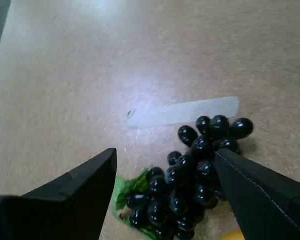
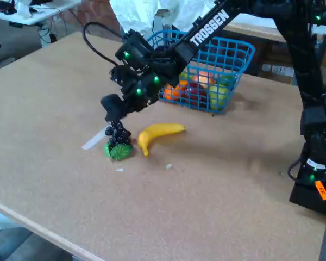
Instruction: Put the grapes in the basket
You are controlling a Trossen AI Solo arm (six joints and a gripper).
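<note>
Gripper: two matte black wedge-shaped fingers, spread apart, one on each side of the grapes in the wrist view. Right finger tip lies at the edge of the bunch, contact or overlap not resolvable; left finger stands clear of it, bare table showing between. Nothing clamped.

Grapes: glossy black-purple round beads in a tight cluster, crinkled bright green leaf at the near end. The bunch lies on the table, outside the basket. Fixed view: bunch directly under the gripper, leaf end toward the camera.

Just beyond the grapes in the wrist view: a flat strip of pale translucent tape stuck to the table, long and narrow, one end beside the upper beads.

Banana: smooth, yellow, curved, lying just right of the grapes in the fixed view, apart from them. A yellow sliver at the bottom edge of the wrist view is likely the same item.

Arm: black, white lettering "TROSSEN" along the link, green indicator lights near the wrist.

Basket: blue wire mesh, rectangular, flared sides, thick rim; behind the banana, well apart from the grapes. Holds round fruit shapes in orange, red and green.

Table: tan, finely speckled fibreboard, matte
</note>
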